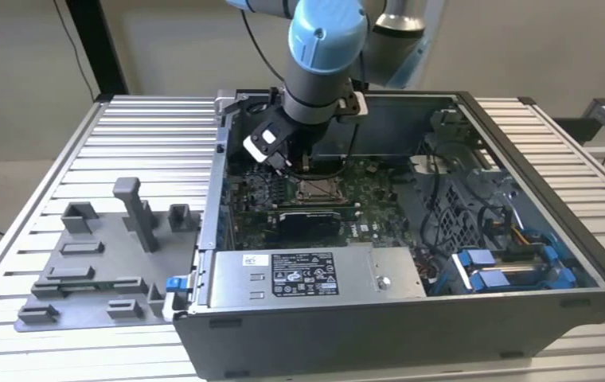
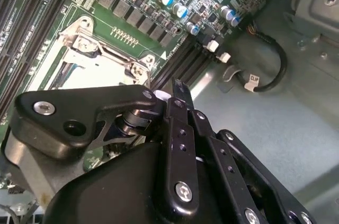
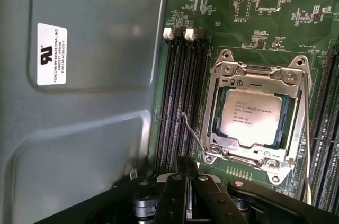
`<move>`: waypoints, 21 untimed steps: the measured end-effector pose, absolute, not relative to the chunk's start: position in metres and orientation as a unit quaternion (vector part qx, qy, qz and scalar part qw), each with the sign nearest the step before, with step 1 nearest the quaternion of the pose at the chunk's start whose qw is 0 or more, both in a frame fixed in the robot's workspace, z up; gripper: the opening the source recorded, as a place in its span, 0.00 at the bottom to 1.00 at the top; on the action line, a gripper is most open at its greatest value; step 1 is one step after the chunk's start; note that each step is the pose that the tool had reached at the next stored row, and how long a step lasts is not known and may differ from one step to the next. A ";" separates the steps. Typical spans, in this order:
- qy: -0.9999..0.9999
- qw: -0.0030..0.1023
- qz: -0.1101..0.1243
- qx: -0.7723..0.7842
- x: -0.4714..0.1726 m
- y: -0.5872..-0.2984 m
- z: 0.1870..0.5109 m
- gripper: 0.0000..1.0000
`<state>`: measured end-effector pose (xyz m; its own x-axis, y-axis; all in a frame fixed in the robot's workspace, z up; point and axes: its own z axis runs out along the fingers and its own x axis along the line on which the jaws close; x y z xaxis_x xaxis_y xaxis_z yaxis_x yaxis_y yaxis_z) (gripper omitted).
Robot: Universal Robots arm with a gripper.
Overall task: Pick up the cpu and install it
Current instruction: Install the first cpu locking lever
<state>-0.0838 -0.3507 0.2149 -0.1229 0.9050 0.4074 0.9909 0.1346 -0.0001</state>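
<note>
The bench (image 1: 90, 143) carries an open computer case (image 1: 557, 231) with a grey fixture (image 1: 95, 263) beside it, toward the exterior view's left. The arm (image 1: 318, 56) reaches down into the case over the motherboard (image 1: 372, 187).

In the first wrist view the cpu (image 3: 250, 115) already lies flat inside the socket (image 3: 254, 113), its silver top framed by the metal bracket. The wire lever (image 3: 192, 128) stands loose off the socket's side, so the seating looks done while the clamping seems left to do; that is a judgement from how the parts lie.

The tool (image 3: 185, 168) sits just off one edge of the socket, near the lever and the memory slots (image 3: 177, 91), apart from the cpu. Its fingers (image 3: 181, 192) look drawn together, narrow, with nothing between them.
</note>
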 end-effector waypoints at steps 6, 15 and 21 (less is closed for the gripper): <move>-0.736 0.156 -0.138 -0.645 -0.084 -0.351 0.210 0.00; -0.735 0.155 -0.138 -0.646 -0.083 -0.351 0.207 0.00; -0.735 0.155 -0.138 -0.646 -0.080 -0.351 0.206 0.00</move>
<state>-0.0802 -0.3506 0.2060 -0.1179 0.9061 0.4064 0.9917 0.1283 0.0017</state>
